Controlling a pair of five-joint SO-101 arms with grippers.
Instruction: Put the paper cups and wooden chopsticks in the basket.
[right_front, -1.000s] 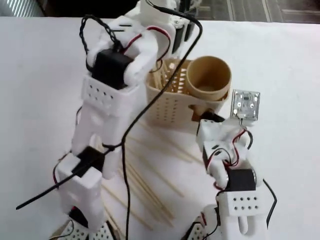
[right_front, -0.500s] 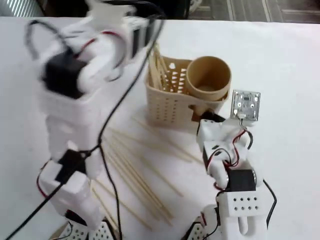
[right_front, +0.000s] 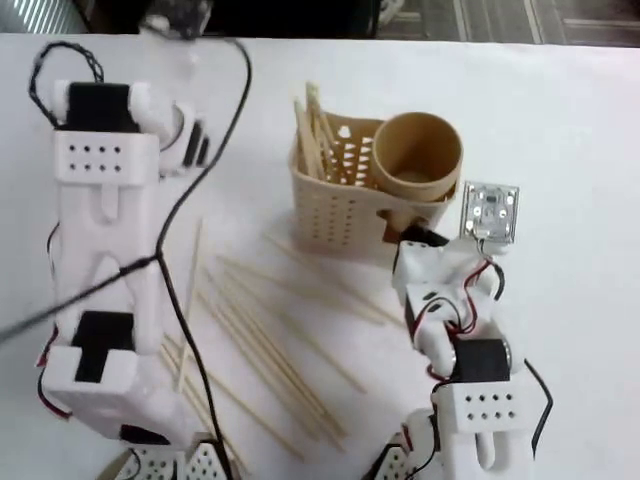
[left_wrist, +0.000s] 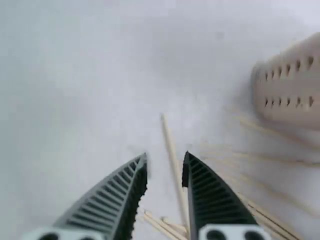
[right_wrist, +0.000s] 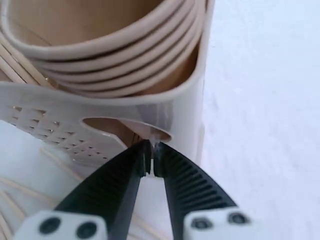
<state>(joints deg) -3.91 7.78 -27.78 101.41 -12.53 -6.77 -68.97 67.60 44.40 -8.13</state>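
Step in hand: a loose chopstick is judged to be the next pick for the left arm.
Left gripper (left_wrist: 165, 167): released, nothing held; jaws are parted a little above the surface (right_front: 560, 120), over the upper part of a single chopstick (left_wrist: 170, 150).
Right gripper (right_wrist: 150, 150): clenched on the basket (right_front: 335, 225), pinched on the thin lip at the handle slot; the basket is likely being steadied.
How to do it well: the left gripper should be lowered straight down with the stick centred between the jaws. The stick is thin and round, so it can roll or slip out sideways. A grasp nearer the middle would be better balanced.
Drop-in: the stick should be tipped upright and slotted beside the ones already standing, not laid across the rim.
Paper cups (right_front: 417, 150): stacked, nested, already seated in one end of the basket; tan paper, rolled rims, smooth.
Chopsticks in basket (right_front: 315, 135): a bundle leaned upright against the far end from the cups.
Loose chopsticks (right_front: 270, 340): many scattered flat between the two arms; pale wood, slim, straight.
Basket material: cream plastic, rigid, perforated walls, rounded corners.
Surface finish: white, matte.
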